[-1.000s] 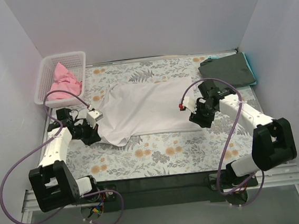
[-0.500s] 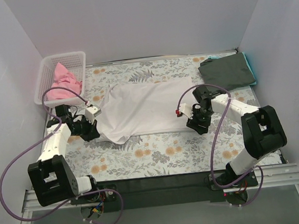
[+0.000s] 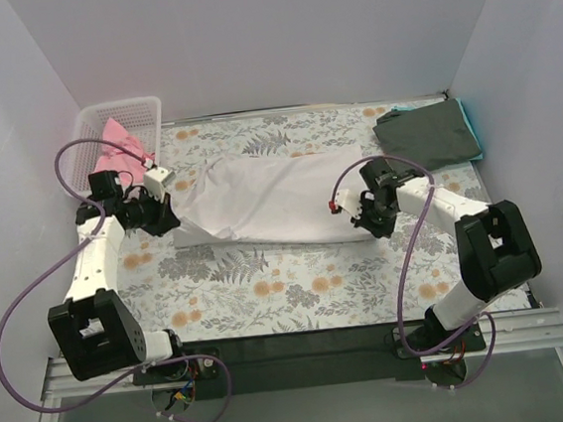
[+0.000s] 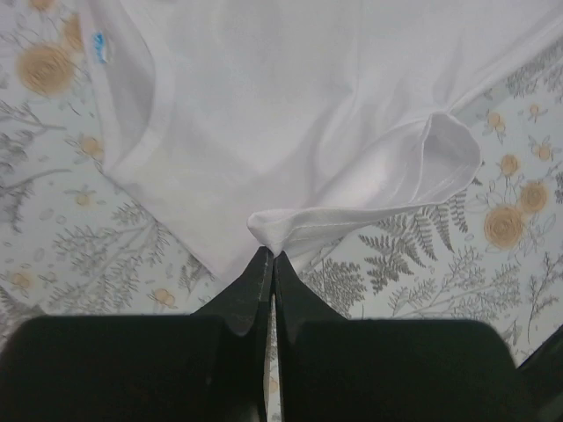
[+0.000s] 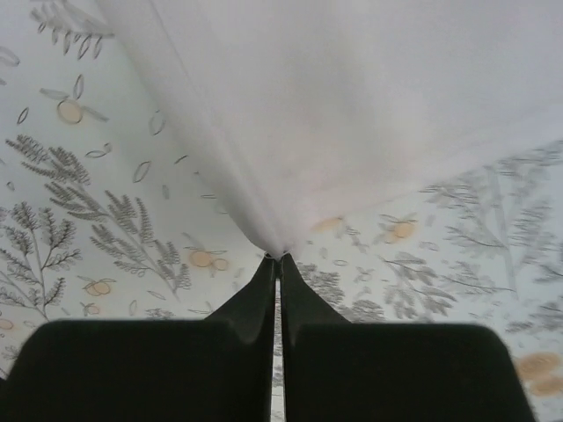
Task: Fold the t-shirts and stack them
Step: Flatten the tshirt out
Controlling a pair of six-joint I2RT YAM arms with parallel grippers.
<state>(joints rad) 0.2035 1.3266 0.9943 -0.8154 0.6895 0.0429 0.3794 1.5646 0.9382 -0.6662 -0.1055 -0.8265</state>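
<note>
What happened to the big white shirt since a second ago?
The left gripper and right gripper are both shut on the near edge of the white shirt, and the left one pulled it away from the robot. The pink shirt in the basket and the dark folded shirt stayed put.

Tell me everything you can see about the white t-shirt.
The white t-shirt is large, plain, soft-looking cloth. It lies wrinkled, lengthwise across the middle of the floral table cloth. Its collar, with a small blue tag, is at the left arm's end. The left gripper pinches an edge beside a sleeve, and the right gripper pinches a folded edge at the other end.
</note>
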